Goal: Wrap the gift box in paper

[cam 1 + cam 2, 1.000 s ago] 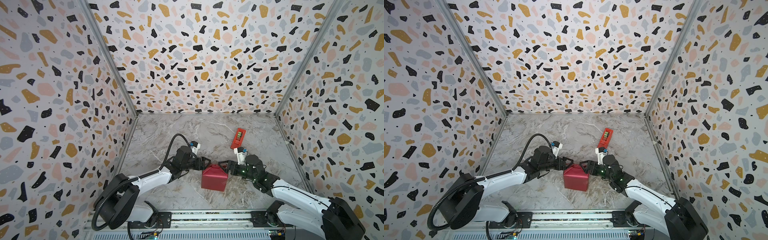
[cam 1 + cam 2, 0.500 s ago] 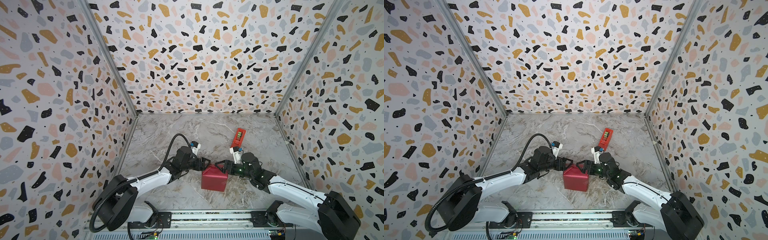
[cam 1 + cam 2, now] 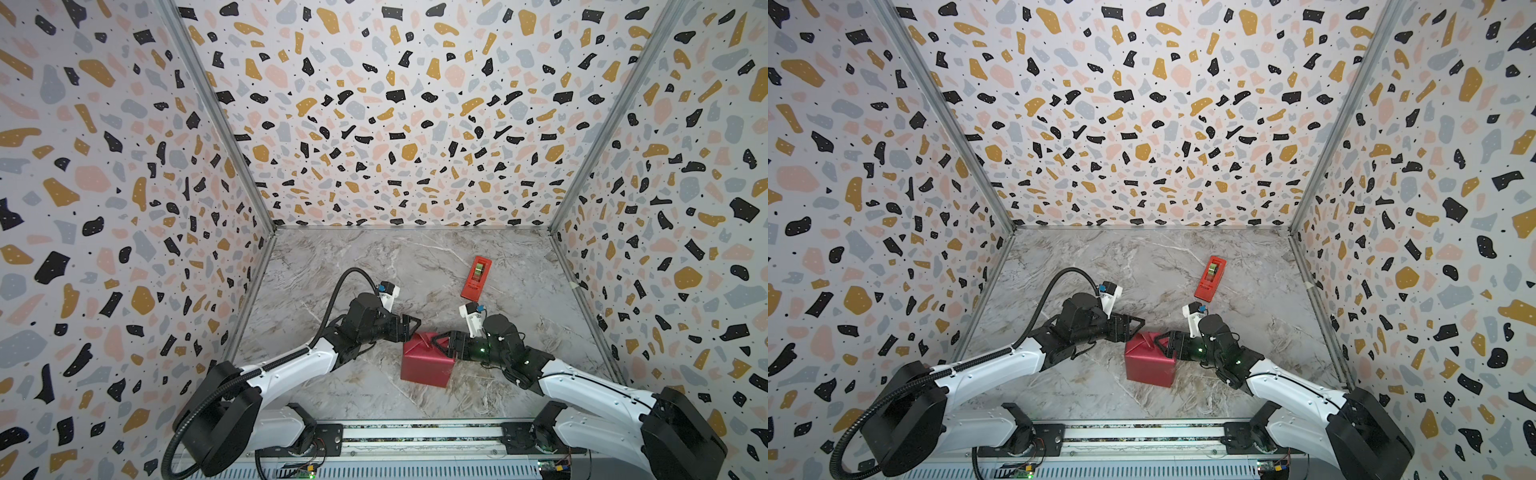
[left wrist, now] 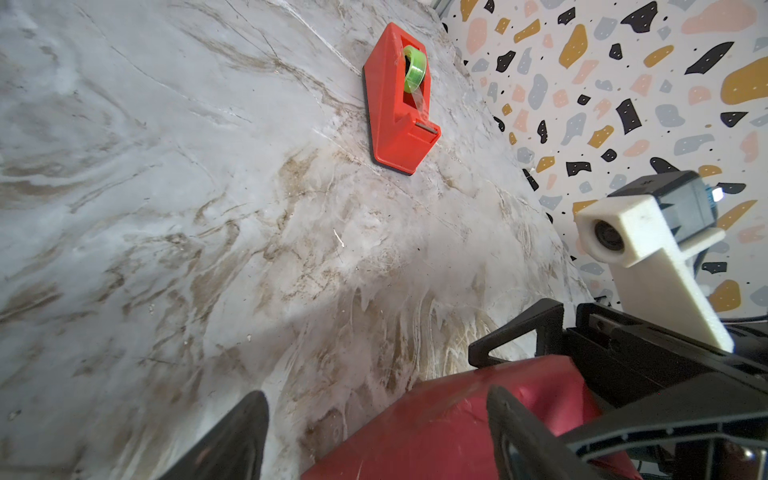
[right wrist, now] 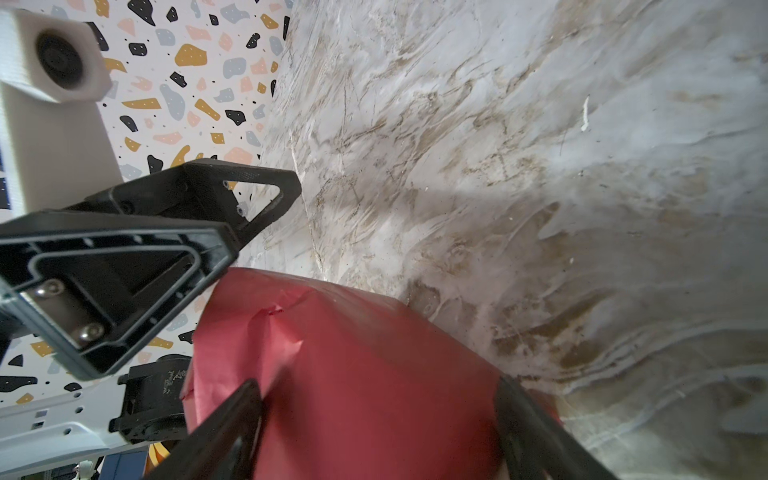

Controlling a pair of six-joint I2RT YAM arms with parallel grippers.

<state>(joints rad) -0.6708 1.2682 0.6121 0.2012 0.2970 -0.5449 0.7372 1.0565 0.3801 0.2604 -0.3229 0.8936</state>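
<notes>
The paper (image 3: 426, 361) (image 3: 1150, 363) is folded round a cube-shaped parcel at the front middle of the floor. The gift box is hidden inside it. A loose crimson fold (image 5: 257, 332) stands up at the parcel's far top edge. My left gripper (image 3: 409, 330) (image 3: 1136, 328) is open at the parcel's top left corner, with one finger over the paper (image 4: 415, 436) and the other over bare floor. My right gripper (image 3: 442, 347) (image 3: 1163, 345) is open over the top right edge, and paper fills the space between its fingers in the right wrist view.
A red-orange tape dispenser (image 3: 476, 278) (image 3: 1210, 279) (image 4: 399, 104) with a green roll lies on the marble floor behind the right arm. Speckled walls close in the left, right and back. A metal rail (image 3: 415, 434) runs along the front edge.
My right gripper has slid left, further over the parcel's top. The left gripper has stayed at the corner with its jaws slightly wider. The parcel has shifted slightly toward the front.
</notes>
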